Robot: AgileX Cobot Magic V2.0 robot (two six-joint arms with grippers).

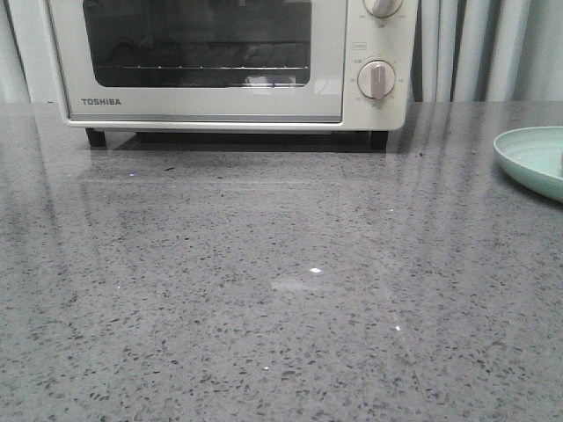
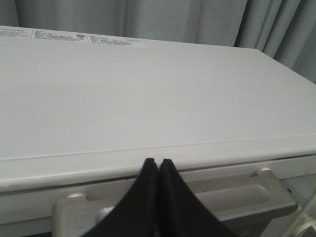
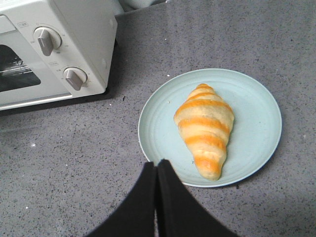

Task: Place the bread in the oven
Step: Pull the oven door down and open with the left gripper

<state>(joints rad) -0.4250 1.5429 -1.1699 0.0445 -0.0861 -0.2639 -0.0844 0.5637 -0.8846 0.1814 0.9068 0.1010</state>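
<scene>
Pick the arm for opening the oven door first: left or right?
Left. Its shut gripper hangs just above the door handle on the closed oven. The right gripper is over the plate by the bread.

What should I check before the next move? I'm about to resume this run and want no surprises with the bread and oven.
1. Oven door open for loading: not ok, it is closed.
2. Left gripper placed at the door handle: ok, above it, fingers shut.
3. Bread reachable: ok, lying alone on the plate.
4. Right gripper ready to grasp: not ok, shut and empty over the plate's rim.
5. Rack free: cannot tell, glass too dark.
</scene>
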